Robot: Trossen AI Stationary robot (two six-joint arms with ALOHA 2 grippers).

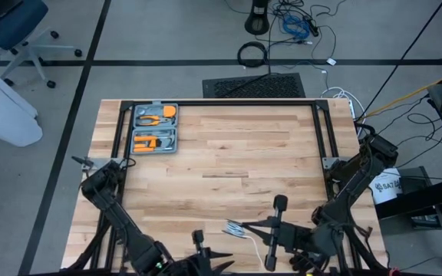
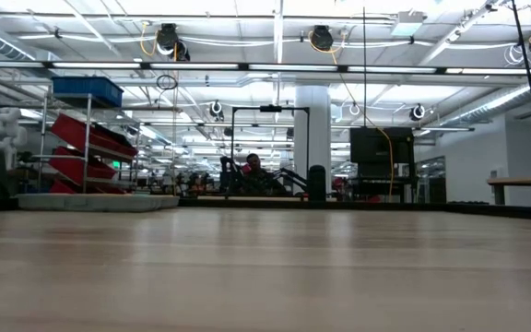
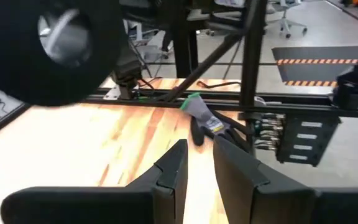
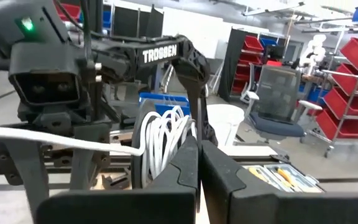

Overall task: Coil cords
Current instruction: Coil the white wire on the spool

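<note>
Both arms low at bottom edge of high view. Right gripper [image 4: 199,163] clenched on white cord [image 4: 161,144], bundled loops pinned against fingers, likely so coil keeps shape; loose tail trails off right. Left gripper [image 3: 199,171] slightly parted, nothing between fingers, probably waiting nearby. Grey tool case [image 1: 154,128] upper left of table, well apart

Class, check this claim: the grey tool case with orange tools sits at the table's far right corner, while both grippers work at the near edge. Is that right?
Not quite. The high view shows the grey tool case at the table's far left corner, not the right. The left gripper and right gripper are at the near edge, as stated.
</note>
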